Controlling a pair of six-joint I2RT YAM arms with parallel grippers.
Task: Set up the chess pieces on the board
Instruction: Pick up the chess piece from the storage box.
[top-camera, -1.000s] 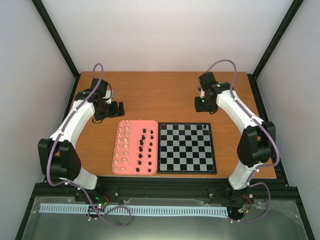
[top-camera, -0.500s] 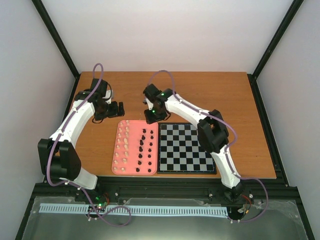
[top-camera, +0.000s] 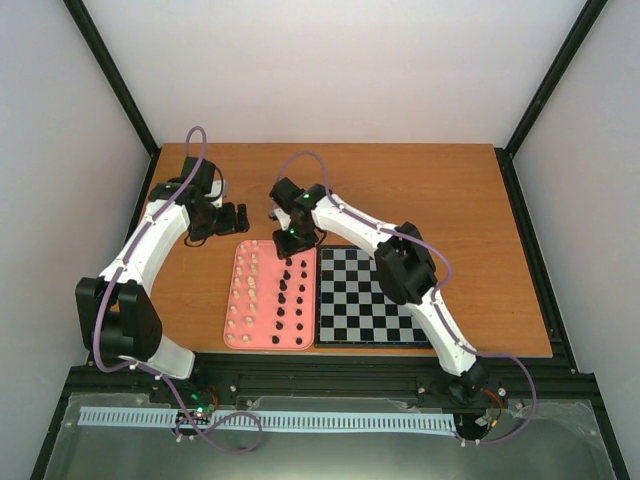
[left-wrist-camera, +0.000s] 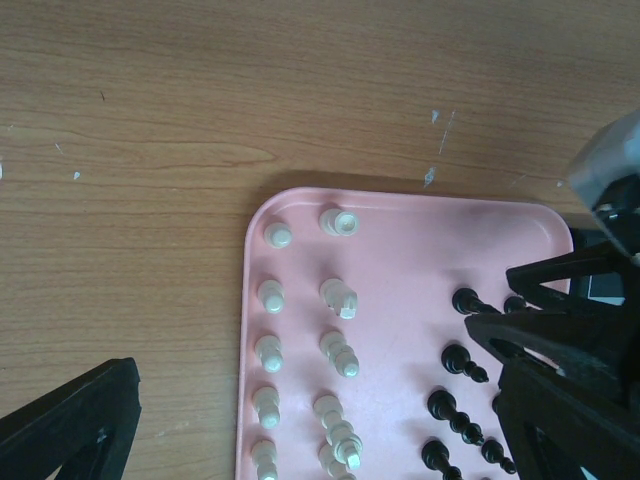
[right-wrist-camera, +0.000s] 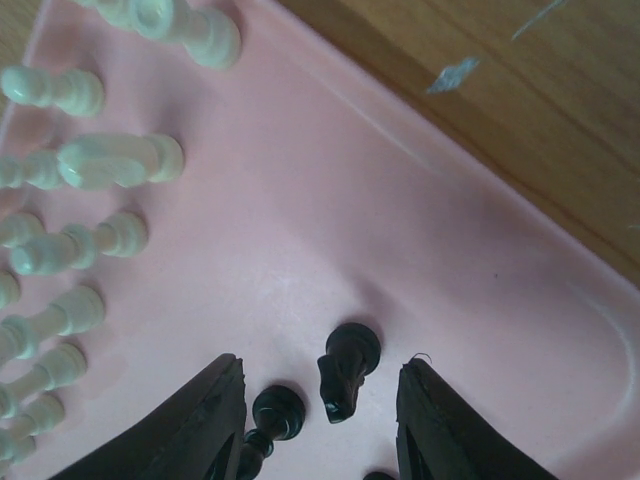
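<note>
The right gripper holds open jaws beside a small black chess piece on the pink plastic tray; the left gripper is open too.

A pink tray lies flat on the brown wooden desk, at about 7 o'clock from its middle. Small white flecks mark the wood just beyond the tray's 12 o'clock edge. Off the desk at 6 o'clock runs a pale blue toothed strip, perhaps a cable channel.
</note>
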